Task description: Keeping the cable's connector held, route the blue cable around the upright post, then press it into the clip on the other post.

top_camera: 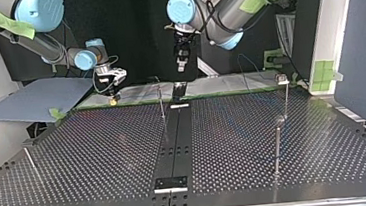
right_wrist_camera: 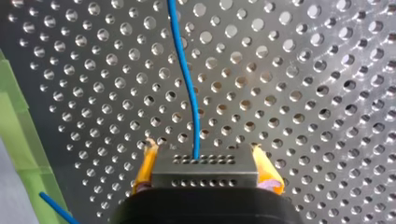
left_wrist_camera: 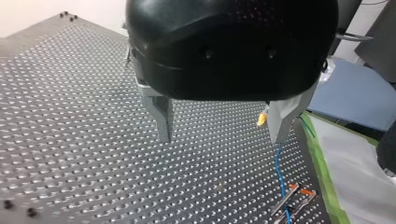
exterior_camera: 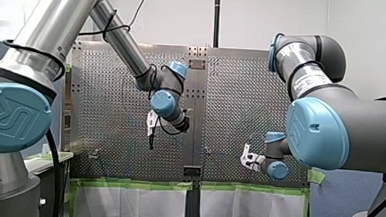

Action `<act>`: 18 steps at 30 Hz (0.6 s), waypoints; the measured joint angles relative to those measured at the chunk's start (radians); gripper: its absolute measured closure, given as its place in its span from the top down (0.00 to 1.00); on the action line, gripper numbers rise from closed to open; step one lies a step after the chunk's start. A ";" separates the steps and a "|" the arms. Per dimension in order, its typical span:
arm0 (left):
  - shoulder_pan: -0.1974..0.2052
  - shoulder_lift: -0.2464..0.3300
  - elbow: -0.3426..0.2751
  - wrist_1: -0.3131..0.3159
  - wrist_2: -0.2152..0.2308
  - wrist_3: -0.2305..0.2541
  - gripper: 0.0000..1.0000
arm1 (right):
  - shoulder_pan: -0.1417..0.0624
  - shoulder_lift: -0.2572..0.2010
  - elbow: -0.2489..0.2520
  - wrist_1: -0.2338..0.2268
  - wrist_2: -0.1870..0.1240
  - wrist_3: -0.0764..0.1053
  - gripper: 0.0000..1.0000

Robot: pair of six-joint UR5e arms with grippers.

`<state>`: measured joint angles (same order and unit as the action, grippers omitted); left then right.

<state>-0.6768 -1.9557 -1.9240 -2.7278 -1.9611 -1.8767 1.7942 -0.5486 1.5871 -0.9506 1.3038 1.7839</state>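
Two grippers work near the far end of the black strip (top_camera: 173, 134) that runs down the middle of the perforated table (top_camera: 90, 161). The right gripper (right_wrist_camera: 203, 161) is clamped on the connector (right_wrist_camera: 204, 177), a small metal block with rows of holes, with a yellow pad (right_wrist_camera: 147, 163) pressed against each side. In the top view it sits left of the strip, low at the table's far edge. The wrist view shows the green tape (right_wrist_camera: 14, 107) of that edge close beside it. The blue cable (right_wrist_camera: 186, 79) leaves the middle of the connector and lies in a slight curve on the plate ahead of the gripper, with bare holes on both sides. The left gripper (left_wrist_camera: 224, 133) hangs above the strip's far end, well clear of the plate, its metal fingers (left_wrist_camera: 161, 119) spread wide and holding nothing. Beyond one finger the cable runs on to a small metal fixture (left_wrist_camera: 294, 200) with orange parts, near the taped edge. A thin post (top_camera: 162, 107) stands just left of the strip, between the two grippers and the open plate. Right of the strip, well apart from it, a taller post (top_camera: 277, 145) rises toward the near edge, and a second post (top_camera: 285, 99) with a small head stands behind it. Whether that head is the clip cannot be told. Broad stretches of plate lie open on both sides of the strip.
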 joint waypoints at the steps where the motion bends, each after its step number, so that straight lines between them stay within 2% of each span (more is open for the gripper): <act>1: 0.000 0.012 -0.012 0.007 -0.002 -0.002 1.00 | 0.000 0.000 0.000 0.000 0.000 0.000 0.00; 10: 0.003 0.111 -0.111 0.092 -0.008 -0.063 1.00 | 0.000 0.000 0.000 0.001 0.002 0.000 0.00; 18: 0.001 0.198 -0.197 0.109 -0.025 -0.052 1.00 | 0.001 0.000 0.000 0.001 0.002 0.000 0.00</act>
<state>-0.6762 -1.7582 -2.1214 -2.6185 -1.9864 -1.9290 1.7948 -0.5486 1.5869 -0.9499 1.3055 1.7838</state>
